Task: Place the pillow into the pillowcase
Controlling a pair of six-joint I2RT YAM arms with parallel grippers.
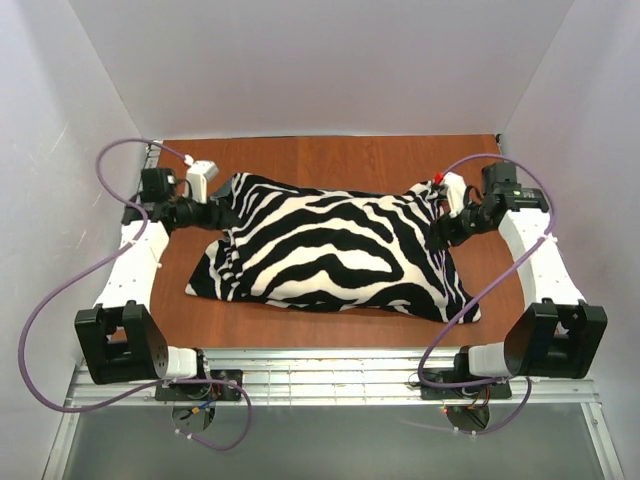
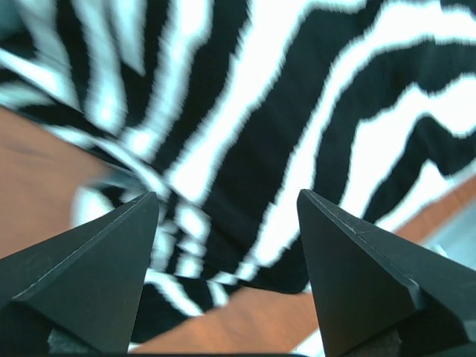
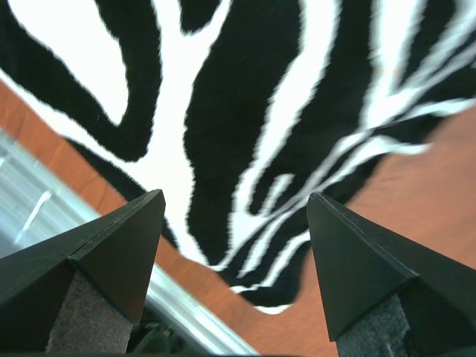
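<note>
The pillowcase [image 1: 330,250] lies plump and zebra-striped face up in the middle of the brown table [image 1: 340,155]. The pillow is hidden; no cream cushion shows in any view. My left gripper [image 1: 225,205] hovers at the case's far left corner, and in the left wrist view this gripper [image 2: 227,195] is open over striped fabric [image 2: 260,111] with nothing between its fingers. My right gripper [image 1: 441,226] is at the far right corner. Seen from its own wrist, it [image 3: 236,195] is open above a corner of the case [image 3: 238,111], holding nothing.
White walls enclose the table on three sides. A metal rail [image 1: 320,375] runs along the near edge and also shows in the right wrist view [image 3: 44,201]. Purple cables [image 1: 60,290] loop beside both arms. Bare wood [image 3: 416,193] lies around the case.
</note>
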